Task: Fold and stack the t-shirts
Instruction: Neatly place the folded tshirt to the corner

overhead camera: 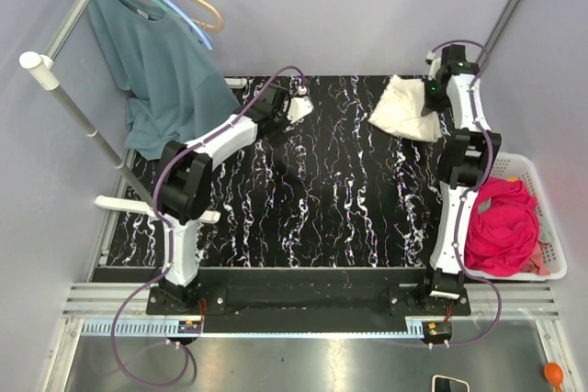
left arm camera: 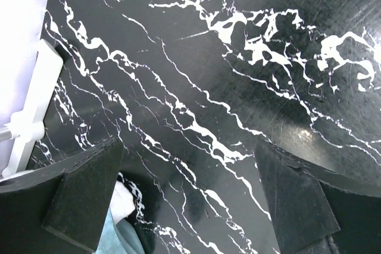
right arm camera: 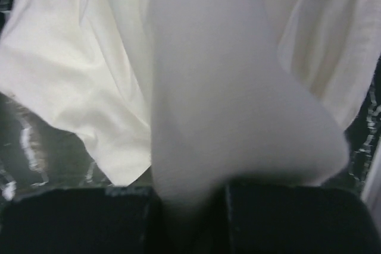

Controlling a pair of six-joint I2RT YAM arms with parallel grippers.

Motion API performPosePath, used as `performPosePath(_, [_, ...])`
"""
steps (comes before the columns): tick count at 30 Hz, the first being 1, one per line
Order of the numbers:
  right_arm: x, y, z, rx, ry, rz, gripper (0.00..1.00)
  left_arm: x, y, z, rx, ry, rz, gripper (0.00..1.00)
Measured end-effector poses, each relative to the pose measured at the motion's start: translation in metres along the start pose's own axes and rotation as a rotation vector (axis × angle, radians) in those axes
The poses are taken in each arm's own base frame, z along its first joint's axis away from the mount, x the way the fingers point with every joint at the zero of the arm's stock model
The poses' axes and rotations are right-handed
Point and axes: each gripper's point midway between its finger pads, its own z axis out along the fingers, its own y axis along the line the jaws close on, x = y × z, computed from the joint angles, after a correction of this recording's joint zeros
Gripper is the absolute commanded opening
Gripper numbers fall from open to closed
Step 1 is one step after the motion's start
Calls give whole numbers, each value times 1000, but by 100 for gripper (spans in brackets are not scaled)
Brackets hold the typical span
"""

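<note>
**Grip on cream t-shirt (overhead camera: pixel 402 109) at far right of bench (overhead camera: pixel 322 208)**

The cream t-shirt lies bunched on the dark marbled top, with the right pincer (overhead camera: pixel 430 103) over its right edge. Only the right wrist view shows the hold: the jaws stand narrow, clamped on a raised fold of the cloth. The top view alone shows the pink t-shirt (overhead camera: pixel 501 222), heaped in a white basket (overhead camera: pixel 537 172) just right of the bench, and a teal shirt (overhead camera: pixel 161 71) hanging at far left. The left pincer (overhead camera: pixel 294 109) hovers at mid-far, well apart from the cream t-shirt. Its wrist view shows the jaws wide over the marbled surface.
</note>
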Motion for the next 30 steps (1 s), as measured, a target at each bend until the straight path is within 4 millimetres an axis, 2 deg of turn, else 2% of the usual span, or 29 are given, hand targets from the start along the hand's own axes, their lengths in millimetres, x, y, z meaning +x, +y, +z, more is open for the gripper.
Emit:
performPosePath(4, [11, -45, 13, 114, 46, 1, 0, 4, -1, -1, 0, 10, 8, 99])
performPosePath(10, [28, -74, 30, 221, 112, -30, 0, 12, -7, 1, 13, 29, 11, 99])
performPosePath(24, [24, -144, 5, 526, 121, -49, 1, 16, -12, 2, 22, 39, 1, 99])
performPosePath(30, [15, -161, -1, 607, 94, -67, 6, 18, -13, 2, 25, 42, -3, 99])
